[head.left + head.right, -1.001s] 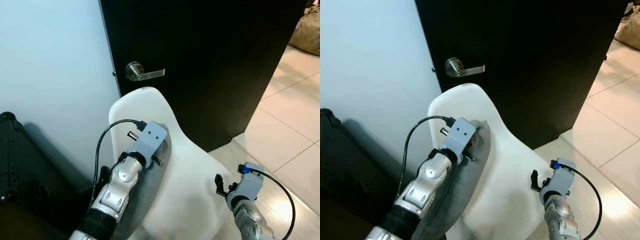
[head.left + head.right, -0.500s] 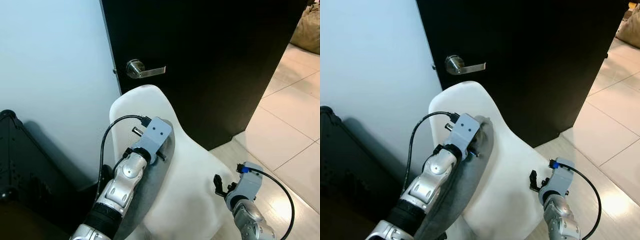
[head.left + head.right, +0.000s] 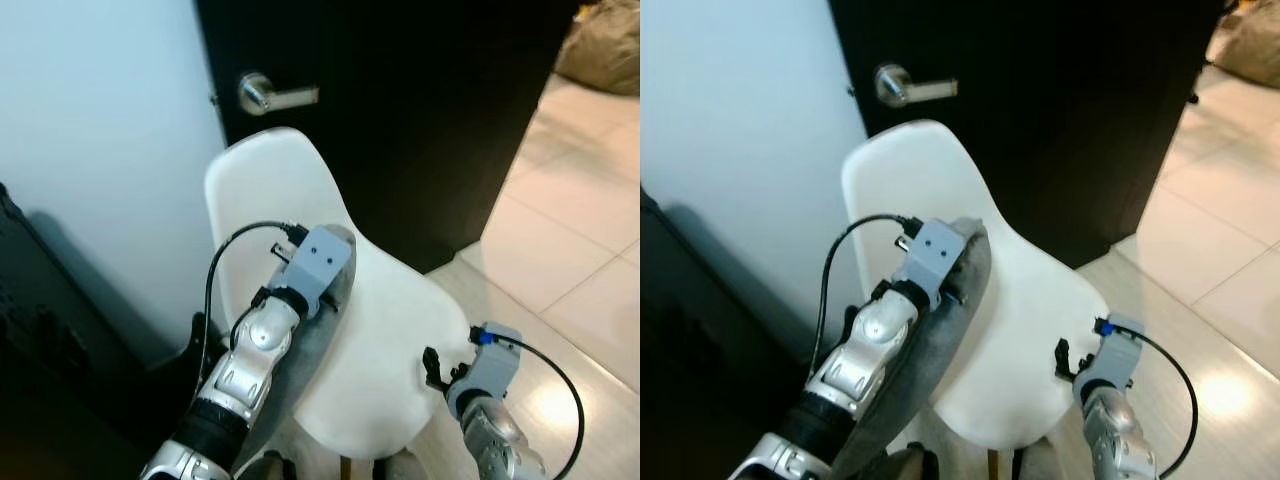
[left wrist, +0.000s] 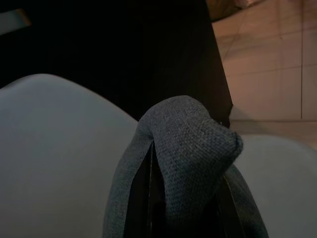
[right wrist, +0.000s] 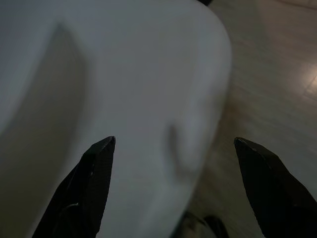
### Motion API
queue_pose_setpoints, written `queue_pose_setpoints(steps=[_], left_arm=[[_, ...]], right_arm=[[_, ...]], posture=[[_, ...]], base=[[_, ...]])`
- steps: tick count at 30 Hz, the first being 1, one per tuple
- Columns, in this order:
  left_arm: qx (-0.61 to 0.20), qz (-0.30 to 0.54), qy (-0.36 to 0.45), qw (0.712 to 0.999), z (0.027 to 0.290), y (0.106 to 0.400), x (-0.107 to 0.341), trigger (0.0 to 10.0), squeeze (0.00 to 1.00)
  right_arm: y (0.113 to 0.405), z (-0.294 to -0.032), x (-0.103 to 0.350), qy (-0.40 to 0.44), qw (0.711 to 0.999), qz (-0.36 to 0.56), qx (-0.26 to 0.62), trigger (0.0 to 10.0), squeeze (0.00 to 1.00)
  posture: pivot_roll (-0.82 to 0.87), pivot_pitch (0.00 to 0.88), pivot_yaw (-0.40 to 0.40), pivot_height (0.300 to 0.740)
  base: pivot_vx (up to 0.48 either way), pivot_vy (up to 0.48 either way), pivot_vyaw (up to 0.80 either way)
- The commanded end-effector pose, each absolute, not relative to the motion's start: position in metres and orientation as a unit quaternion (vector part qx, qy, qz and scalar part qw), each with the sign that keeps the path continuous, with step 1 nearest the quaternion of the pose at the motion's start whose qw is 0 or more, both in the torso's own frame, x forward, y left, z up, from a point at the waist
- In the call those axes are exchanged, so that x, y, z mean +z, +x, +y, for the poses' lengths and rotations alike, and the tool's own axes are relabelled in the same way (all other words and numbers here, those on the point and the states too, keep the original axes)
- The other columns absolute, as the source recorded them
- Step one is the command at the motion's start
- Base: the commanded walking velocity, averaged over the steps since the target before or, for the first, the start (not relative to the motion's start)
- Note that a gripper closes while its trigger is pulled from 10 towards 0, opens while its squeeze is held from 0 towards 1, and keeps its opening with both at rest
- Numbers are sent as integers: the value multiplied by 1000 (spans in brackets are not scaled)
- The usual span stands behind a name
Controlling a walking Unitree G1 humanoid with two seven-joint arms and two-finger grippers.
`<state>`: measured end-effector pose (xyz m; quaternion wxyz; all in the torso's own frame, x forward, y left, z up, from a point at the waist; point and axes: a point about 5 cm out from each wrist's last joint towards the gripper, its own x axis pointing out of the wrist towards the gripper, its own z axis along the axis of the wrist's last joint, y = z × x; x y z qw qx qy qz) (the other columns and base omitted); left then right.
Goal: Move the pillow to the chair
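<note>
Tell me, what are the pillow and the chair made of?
The pillow looks like soft grey woven cloth: the left wrist view shows a coarse weave, and it folds where the left end effector pinches it. The chair seems to be smooth white moulded plastic, one curved, faintly glossy shell, though painted wood can't be ruled out.

Dark door with silver lever handle, pale tiled floor

Dark door, pale wall, tiled floor

Black door with silver lever handle fills the upper centre — pale blue wall at left, glossy beige tiles at right, dark furniture lower left.
</note>
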<state>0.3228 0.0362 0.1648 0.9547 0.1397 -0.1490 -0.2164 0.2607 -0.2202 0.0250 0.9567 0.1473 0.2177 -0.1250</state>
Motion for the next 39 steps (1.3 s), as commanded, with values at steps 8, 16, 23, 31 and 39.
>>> queue_pose_setpoints(steps=[8,16,23,31,39], left_arm=[[-220,-163,138,952,33,322,168,10000,0],[-223,-165,137,951,31,322,169,10000,0],[-222,-212,218,926,29,329,177,10000,0],[-188,-263,305,896,31,361,213,10000,0],[-190,-292,346,871,17,373,233,10000,0]], right_arm=[[263,-218,27,144,958,217,-123,10000,0],[263,-217,26,143,958,219,-121,10000,0],[261,-217,26,140,958,219,-123,10000,0],[260,-217,24,135,956,229,-122,10000,0],[254,-221,27,136,958,215,-132,10000,0]], posture=[[-89,122,63,605],[-90,117,60,605],[-98,117,61,605],[-103,124,59,582],[-129,139,71,558]], base=[[0,0,0],[0,0,0],[0,0,0],[0,0,0],[0,0,0]])
